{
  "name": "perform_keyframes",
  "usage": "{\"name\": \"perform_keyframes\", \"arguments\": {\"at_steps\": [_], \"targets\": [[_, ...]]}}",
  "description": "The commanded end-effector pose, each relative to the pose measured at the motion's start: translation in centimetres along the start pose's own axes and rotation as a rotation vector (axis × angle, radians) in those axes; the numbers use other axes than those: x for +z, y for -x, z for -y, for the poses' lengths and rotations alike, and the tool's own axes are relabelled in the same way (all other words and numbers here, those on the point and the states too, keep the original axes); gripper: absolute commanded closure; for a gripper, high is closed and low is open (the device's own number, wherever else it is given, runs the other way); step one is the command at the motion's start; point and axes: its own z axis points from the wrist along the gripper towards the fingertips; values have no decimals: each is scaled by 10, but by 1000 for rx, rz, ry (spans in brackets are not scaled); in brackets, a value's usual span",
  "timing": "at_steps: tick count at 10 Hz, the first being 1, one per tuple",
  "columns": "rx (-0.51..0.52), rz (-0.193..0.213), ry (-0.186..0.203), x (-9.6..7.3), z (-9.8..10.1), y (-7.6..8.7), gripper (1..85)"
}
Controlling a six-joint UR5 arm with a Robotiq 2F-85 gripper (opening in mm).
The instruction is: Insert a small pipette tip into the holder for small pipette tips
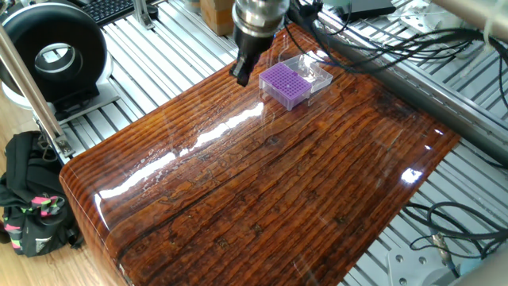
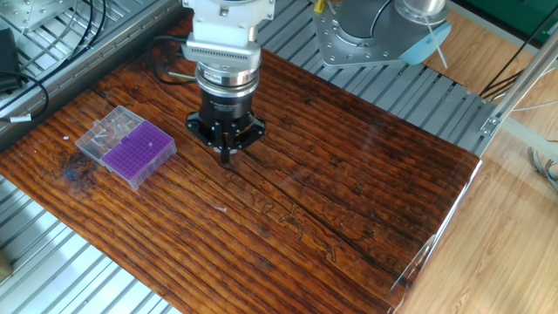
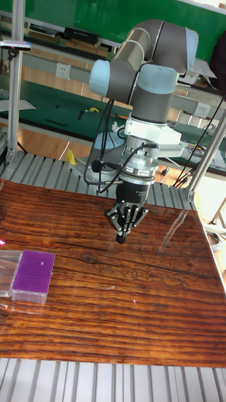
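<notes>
The holder for small pipette tips (image 2: 139,152) is a purple rack with a grid of holes, set in a clear box with its lid (image 2: 105,133) open beside it. It also shows in one fixed view as the holder (image 1: 284,83) and at the tall view's left edge as the holder (image 3: 32,268). My gripper (image 2: 226,157) hangs well above the wood to the right of the holder, apart from it, fingers drawn to a point. Nothing visible sits between them. A tiny pale sliver (image 2: 220,208) lies on the wood nearer the front; I cannot tell whether it is a small pipette tip.
The dark wooden tabletop (image 2: 349,192) rests on ribbed aluminium rails. The arm's base (image 2: 375,35) stands at the back. Cables (image 1: 373,40) run behind the holder, and a black bag (image 1: 32,199) lies off the table's corner.
</notes>
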Motion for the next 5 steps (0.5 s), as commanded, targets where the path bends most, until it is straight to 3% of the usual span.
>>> {"name": "perform_keyframes", "arguments": {"at_steps": [1, 2, 3, 5], "targets": [[-12, -94, -20, -8, 0, -17, 847], [-23, -133, -36, -8, 5, -28, 847], [-26, -142, -25, -7, 3, -32, 847], [8, -146, 36, -10, -15, -30, 847]]}}
